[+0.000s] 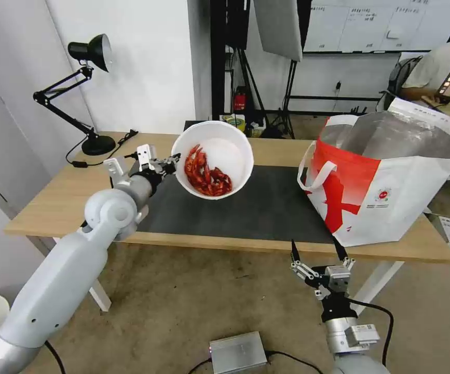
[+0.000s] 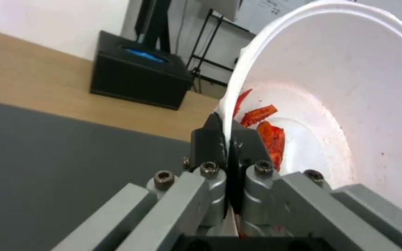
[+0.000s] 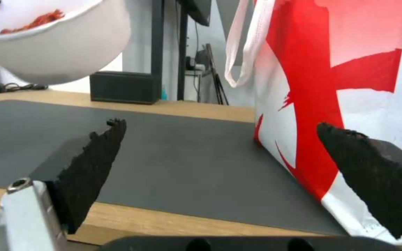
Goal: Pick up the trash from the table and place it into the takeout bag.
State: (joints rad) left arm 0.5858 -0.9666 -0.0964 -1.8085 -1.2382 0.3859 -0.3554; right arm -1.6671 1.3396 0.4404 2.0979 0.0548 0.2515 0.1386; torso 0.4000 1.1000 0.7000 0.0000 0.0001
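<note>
The left gripper [image 1: 172,164] pinches the rim of the white bowl of red shells [image 1: 213,158], holding it tilted above the table's [image 1: 53,202] dark mat [image 1: 250,205]. The takeout bag [image 1: 385,182] stands at the table's right end. Off the front edge, the right gripper [image 1: 318,253] hangs spread wide.

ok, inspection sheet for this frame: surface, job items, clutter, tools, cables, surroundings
Surface: light-wood table with dark grey mat.
Job's things: white bowl of red shells held tilted above the mat; takeout bag standing open at the table's right end.
Clutter: black tissue box and desk lamp at the far edge.
Tools: left tool shut on the bowl rim; right tool open, in front of the table's front edge.
Cables: lamp cord on the table.
Surroundings: grey box on the floor.
</note>
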